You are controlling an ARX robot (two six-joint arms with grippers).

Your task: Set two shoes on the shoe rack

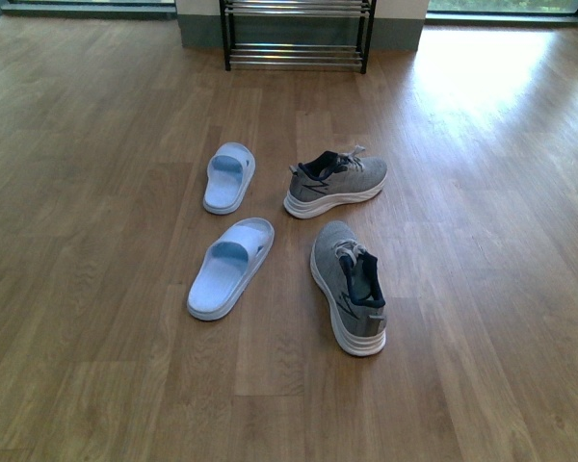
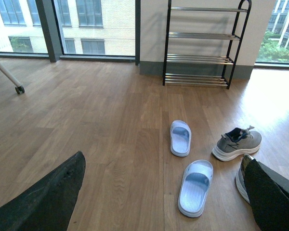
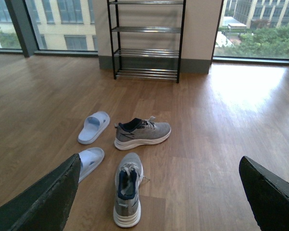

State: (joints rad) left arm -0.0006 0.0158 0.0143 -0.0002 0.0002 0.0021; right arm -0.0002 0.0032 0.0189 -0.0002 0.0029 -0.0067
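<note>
- The shoe rack [image 1: 297, 34] stands at the top centre of the front view.
- My left gripper [image 2: 164, 161] and right gripper [image 3: 159, 160] both have their fingers spread wide apart.
- The upper sneaker [image 1: 335, 180] lies side-on at centre frame, and the lower sneaker [image 1: 350, 287] sits just below it, both on the floor.
- The upper slipper [image 1: 229, 177] and lower slipper [image 1: 231, 267] lie left of them.

The left gripper [image 2: 164, 161] had two broad, matte black fingers [image 2: 43, 202] with a slightly grainy surface, each tapering like a wedge to a blunt tip, and the right gripper [image 3: 159, 159] had a matching dark pair.
</note>
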